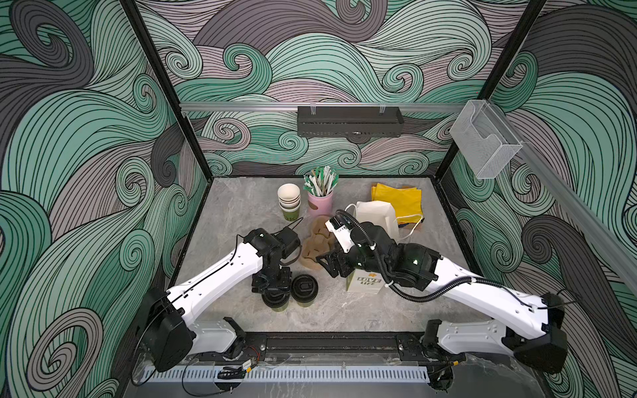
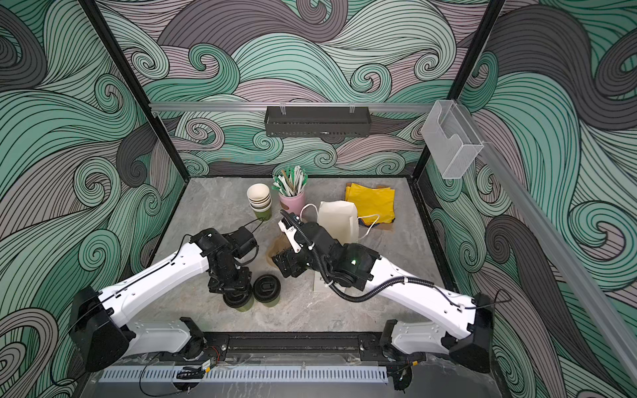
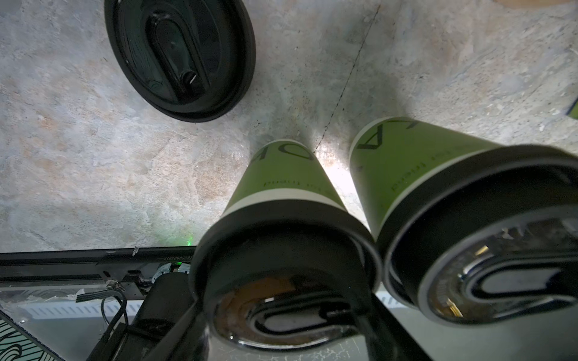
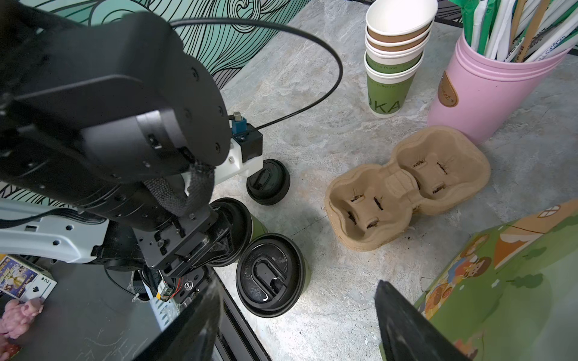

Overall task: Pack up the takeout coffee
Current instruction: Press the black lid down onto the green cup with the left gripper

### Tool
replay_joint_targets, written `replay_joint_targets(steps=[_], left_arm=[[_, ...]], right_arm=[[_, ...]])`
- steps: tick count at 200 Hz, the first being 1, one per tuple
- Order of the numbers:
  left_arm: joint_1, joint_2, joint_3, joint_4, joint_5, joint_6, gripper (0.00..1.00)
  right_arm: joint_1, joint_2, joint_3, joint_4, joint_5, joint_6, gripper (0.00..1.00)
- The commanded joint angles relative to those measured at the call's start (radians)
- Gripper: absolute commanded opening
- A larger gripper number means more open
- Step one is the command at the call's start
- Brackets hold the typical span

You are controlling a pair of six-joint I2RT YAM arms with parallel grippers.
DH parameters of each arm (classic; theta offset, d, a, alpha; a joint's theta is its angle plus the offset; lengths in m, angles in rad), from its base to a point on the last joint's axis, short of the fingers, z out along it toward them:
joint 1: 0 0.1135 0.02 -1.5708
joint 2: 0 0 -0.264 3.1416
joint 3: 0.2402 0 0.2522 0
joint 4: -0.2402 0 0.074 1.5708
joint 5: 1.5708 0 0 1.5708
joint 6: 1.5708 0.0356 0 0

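Left cup is mostly hidden under the left claw in both top views. Right cup is stood lid to lid beside it, near-left on the tabletop. The left cup's lid is straddled by wide-set jaws, but actual contact cannot be told. Left wrist is pointed straight down. Right claw is spread wide and empty, with its tips in view, near the pulp carrier.

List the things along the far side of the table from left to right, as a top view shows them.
Stack of empty paper cups → pink cup of straws → yellow napkins. The white paper bag overlaps the napkins, so it is left out.
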Motion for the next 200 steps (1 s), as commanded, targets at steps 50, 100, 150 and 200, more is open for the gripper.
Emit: replay_joint_targets(steps=[50,100,150,200], left_arm=[[-0.005,0.015,-0.071,0.003,-0.031,0.011,0.67],[-0.003,0.018,-0.104,0.020,-0.022,0.010,0.67],[0.002,0.003,-0.096,0.020,-0.023,0.007,0.69],[0.002,-0.030,-0.016,0.012,-0.011,0.001,0.78]], right_arm=[[-0.005,-0.003,0.008,0.004,-0.006,0.011,0.78],[-0.004,0.001,0.011,0.001,-0.007,0.014,0.78],[-0.005,0.012,0.021,-0.002,-0.013,0.012,0.78],[-0.004,0.013,0.023,-0.006,-0.013,0.015,0.78]])
